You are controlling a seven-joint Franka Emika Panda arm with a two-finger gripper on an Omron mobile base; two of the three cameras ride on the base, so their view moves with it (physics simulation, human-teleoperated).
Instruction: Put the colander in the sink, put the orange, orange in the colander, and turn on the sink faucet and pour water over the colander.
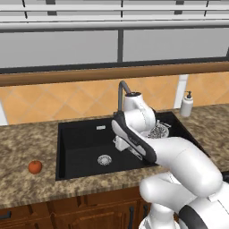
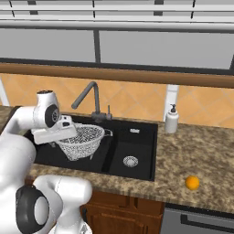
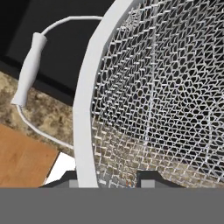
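Observation:
My gripper is shut on the rim of the colander, one fingertip on each side of the white rim. In the right base view the gripper holds the mesh colander roughly upright, low over the left basin of the black sink. The colander peeks out behind my arm. The dark faucet stands behind it, and no water runs. A reddish orange lies on the counter left of the sink. A yellower orange lies on the counter to its right.
A white soap bottle stands at the back of the counter, right of the sink. A silver drain shows in the right basin. An orange tiled wall and a wooden sill run behind the faucet.

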